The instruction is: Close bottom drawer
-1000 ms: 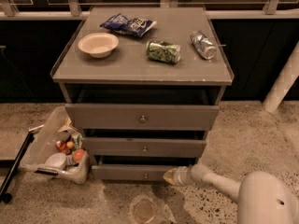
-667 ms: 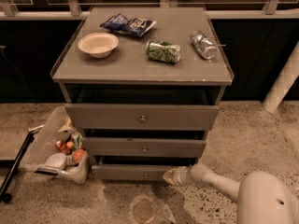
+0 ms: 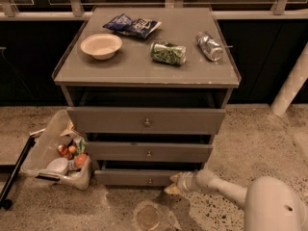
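- The claw has opened since the earlier frames, but little else has changed: the claw (image 3: 174,184) sits at the same low spot by the right end of the bottom drawer (image 3: 130,177), and the drawer front lies where it did.
- The claw is wide open; it shows as two pale yellowish fingers spread apart, and whether it touches the drawer front is unclear.
- The arm (image 3: 219,186) runs from the claw to the robot's white body (image 3: 276,208), which is cut off at the lower right corner.
- The bottom drawer is the lowest of three grey fronts, with its small knob (image 3: 150,181) near the middle. A dark strip shows above the front; its tray is hidden, so you cannot judge how far out it stands.
- The middle drawer (image 3: 149,152) and top drawer (image 3: 144,120) sit above it, each with shadow over it.
- On the counter (image 3: 144,73) you see a pale bowl (image 3: 101,45), a blue bag (image 3: 132,25), a green can (image 3: 168,52) on its side and a silver can (image 3: 209,46) on its side, all apart from one another.
- Left of the cabinet a clear bin (image 3: 45,150) leans, holding fruit and scraps too small to name.
- A round shape (image 3: 148,217) lies on the floor in front, unclear.
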### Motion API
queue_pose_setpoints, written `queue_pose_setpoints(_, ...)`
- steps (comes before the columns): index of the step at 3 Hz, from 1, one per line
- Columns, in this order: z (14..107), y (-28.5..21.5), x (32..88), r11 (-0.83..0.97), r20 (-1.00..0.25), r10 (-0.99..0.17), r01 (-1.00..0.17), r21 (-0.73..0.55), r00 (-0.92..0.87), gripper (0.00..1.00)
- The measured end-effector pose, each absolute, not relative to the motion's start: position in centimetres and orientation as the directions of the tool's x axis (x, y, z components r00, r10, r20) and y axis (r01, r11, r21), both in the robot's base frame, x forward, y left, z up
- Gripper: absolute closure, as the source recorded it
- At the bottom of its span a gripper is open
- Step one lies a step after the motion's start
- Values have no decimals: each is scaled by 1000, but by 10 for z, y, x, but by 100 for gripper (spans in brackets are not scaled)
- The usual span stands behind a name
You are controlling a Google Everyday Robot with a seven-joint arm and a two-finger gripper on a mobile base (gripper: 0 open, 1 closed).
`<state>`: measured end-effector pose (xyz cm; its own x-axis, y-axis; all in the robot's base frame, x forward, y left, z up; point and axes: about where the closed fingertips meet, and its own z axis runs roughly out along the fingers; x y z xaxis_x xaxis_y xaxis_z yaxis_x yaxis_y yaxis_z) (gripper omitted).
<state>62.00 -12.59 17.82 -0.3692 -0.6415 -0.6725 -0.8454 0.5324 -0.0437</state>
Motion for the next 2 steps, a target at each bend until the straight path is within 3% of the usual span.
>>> queue_pose_setpoints(1, 178, -126, 620, 532, -672, -641, -845, -44, -369, 0)
queue_pose_setpoints(2, 178, -126, 620, 532, -672, -641, -845, -44, -369, 0)
